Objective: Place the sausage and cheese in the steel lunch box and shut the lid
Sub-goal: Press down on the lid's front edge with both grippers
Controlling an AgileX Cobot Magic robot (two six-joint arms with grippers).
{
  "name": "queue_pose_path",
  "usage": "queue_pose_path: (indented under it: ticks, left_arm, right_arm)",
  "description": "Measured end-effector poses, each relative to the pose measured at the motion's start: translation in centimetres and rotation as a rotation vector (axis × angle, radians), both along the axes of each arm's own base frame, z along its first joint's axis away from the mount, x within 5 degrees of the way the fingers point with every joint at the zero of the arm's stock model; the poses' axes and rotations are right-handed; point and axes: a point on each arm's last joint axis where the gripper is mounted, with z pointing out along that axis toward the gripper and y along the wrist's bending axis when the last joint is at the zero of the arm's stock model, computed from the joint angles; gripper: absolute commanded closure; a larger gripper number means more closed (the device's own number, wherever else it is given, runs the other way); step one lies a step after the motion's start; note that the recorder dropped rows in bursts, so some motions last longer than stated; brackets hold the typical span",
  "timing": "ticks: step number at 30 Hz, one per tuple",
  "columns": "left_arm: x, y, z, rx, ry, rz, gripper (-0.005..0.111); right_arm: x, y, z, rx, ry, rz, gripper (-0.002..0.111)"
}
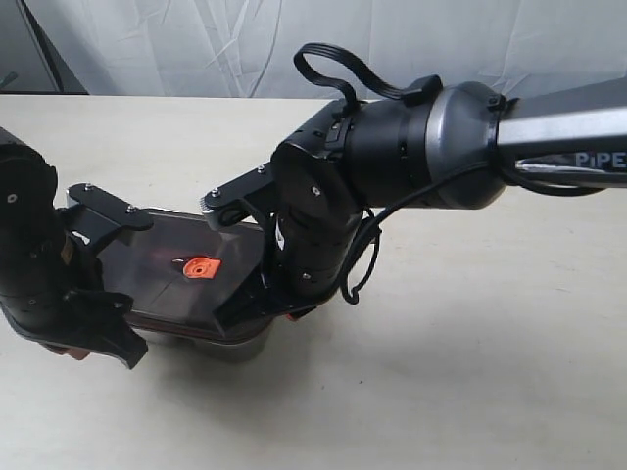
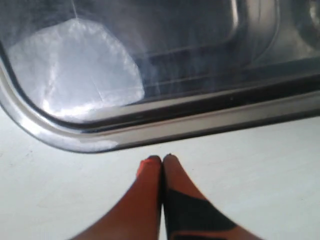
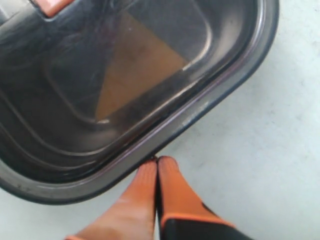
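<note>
The dark translucent lid [image 1: 181, 279] with its orange valve [image 1: 198, 265] lies on the steel lunch box [image 1: 240, 346], whose shiny wall shows below it. Through the lid in the right wrist view the cheese [image 3: 135, 80] reads as a brownish triangle. The sausage does not show in any view. My right gripper [image 3: 158, 160] is shut with nothing in it, tips touching the lid's rim [image 3: 210, 100] at the box's right end [image 1: 294, 313]. My left gripper [image 2: 162, 159] is shut and empty, tips above the table just short of the box's rim [image 2: 150, 131] at its left end.
The cream table [image 1: 470, 372] stretches to the right and front of the box. A white cloth backdrop [image 1: 196, 44] hangs behind. The right arm's bulky wrist [image 1: 392, 147] hangs over the box's right end; the left arm [image 1: 34, 255] covers its left end.
</note>
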Motion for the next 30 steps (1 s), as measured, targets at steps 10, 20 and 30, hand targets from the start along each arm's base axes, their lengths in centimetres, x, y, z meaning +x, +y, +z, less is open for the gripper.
queue_pose_path:
  ticks: [10,20,30]
  left_arm:
    - [0.0,1.1,0.7,0.107,-0.048,0.033,0.106]
    - [0.3,2.9,0.8,0.141,-0.026,0.107,0.106]
    - [0.5,3.9,0.7,0.105,-0.011,0.151,0.106]
  right_arm:
    - [0.0,0.0,0.0,-0.005,-0.001,0.002,0.109]
    - [0.0,0.0,0.0,-0.006,-0.003,0.003,0.109]
    - [0.1,-0.1,0.0,-0.011,-0.009,0.008,0.109]
